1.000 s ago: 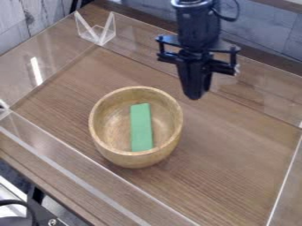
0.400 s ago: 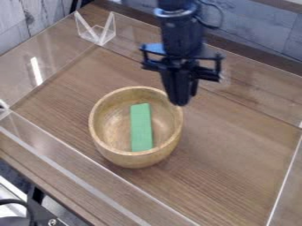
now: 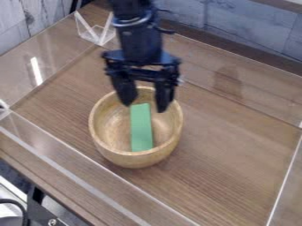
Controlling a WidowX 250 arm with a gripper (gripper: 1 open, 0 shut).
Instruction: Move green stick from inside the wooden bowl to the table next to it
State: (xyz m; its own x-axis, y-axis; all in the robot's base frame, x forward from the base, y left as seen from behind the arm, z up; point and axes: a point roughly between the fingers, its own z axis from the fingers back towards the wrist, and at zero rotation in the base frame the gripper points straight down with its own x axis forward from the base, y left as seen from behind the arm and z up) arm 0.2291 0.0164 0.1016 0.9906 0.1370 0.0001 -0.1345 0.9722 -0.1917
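Observation:
A light tan wooden bowl (image 3: 109, 141) sits on the brown plank table (image 3: 224, 159), left of centre. Inside it lies the flat green stick (image 3: 141, 131), pointing roughly toward and away from the camera. My black gripper (image 3: 147, 100) hangs over the bowl's far rim, pointing down, open, with its two fingers spread on either side of the stick's far end. Nothing is between the fingers. The stick's far tip sits just below the gripper.
Clear acrylic walls (image 3: 48, 53) border the table on all sides. A small clear folded piece (image 3: 94, 28) stands on the back left wall. Bare tabletop lies to the right of the bowl and in front of it.
The gripper has moved left and toward the camera, from right of the bowl to over its far rim, and its fingers have opened wide. The stick and bowl have not moved.

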